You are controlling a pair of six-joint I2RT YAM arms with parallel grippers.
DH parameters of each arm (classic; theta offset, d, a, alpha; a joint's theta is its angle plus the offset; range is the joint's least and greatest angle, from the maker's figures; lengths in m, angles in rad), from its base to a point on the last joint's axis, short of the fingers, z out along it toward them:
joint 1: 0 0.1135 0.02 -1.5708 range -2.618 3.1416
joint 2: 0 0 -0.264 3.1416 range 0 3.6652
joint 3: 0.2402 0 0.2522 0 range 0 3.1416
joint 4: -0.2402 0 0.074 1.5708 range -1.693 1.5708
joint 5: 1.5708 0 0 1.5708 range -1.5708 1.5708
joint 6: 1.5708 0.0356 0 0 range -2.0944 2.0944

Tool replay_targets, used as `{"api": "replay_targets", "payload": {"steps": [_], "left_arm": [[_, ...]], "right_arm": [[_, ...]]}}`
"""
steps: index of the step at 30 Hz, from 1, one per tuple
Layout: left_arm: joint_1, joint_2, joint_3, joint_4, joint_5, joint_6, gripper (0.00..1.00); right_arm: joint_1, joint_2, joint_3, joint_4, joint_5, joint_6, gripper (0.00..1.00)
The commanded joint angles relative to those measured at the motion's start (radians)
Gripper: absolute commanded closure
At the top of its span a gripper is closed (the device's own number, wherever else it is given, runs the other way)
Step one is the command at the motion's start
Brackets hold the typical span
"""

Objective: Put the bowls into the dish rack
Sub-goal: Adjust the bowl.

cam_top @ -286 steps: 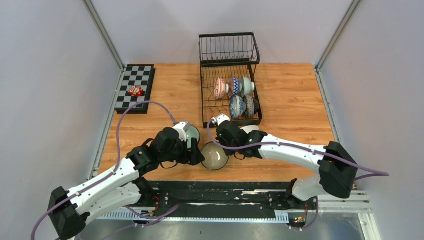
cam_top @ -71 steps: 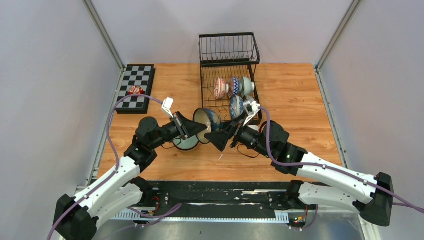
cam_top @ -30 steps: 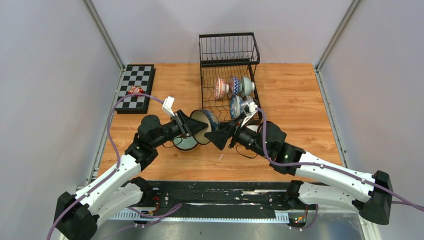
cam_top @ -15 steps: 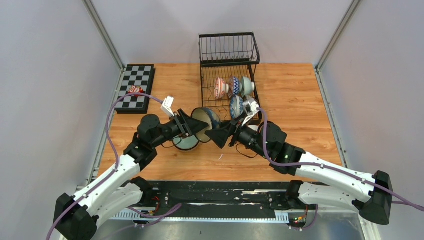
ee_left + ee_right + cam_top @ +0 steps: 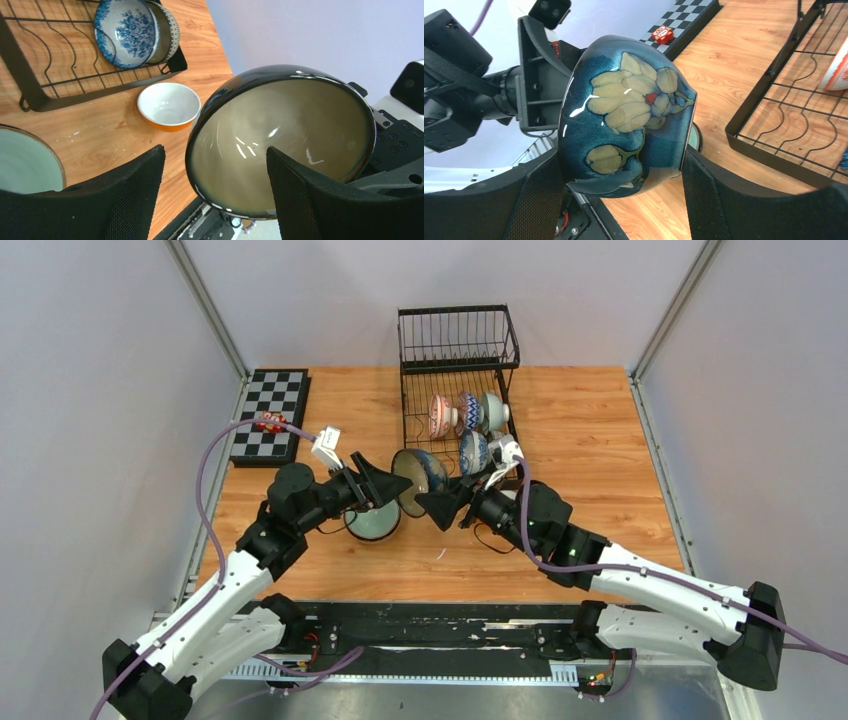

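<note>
A cream, dark-rimmed bowl, blue with pale leaves outside, hangs on its side above the table between both arms. My right gripper is shut on it, a pad against each side. My left gripper stands open around its rim, and its left finger is clear of it. The black wire dish rack holds several bowls on edge, among them a blue-patterned one. On the table sit a pale green bowl and an orange bowl.
A black-and-white checkerboard with a small red piece lies at the far left. The rack's raised upper basket stands at the back. Grey walls close in both sides.
My left gripper has opened off the cream bowl and drawn back slightly to the left. The right gripper keeps hold of the bowl.
</note>
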Motion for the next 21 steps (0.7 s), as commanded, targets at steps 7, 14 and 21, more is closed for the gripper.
{"api": "replay_targets", "payload": {"steps": [7,14,21], "left_arm": [[-0.002,-0.025,0.099,-0.209,-0.12,0.132,0.21],[-0.002,-0.053,0.158,-0.326,-0.149,0.212,0.2],[-0.002,-0.079,0.2,-0.425,-0.161,0.292,0.2]], "right_arm": [[-0.076,0.03,0.075,0.062,0.033,-0.07,0.97],[-0.133,0.103,0.084,0.071,0.045,-0.095,0.97],[-0.208,0.176,0.093,0.099,0.04,-0.112,0.97]]}}
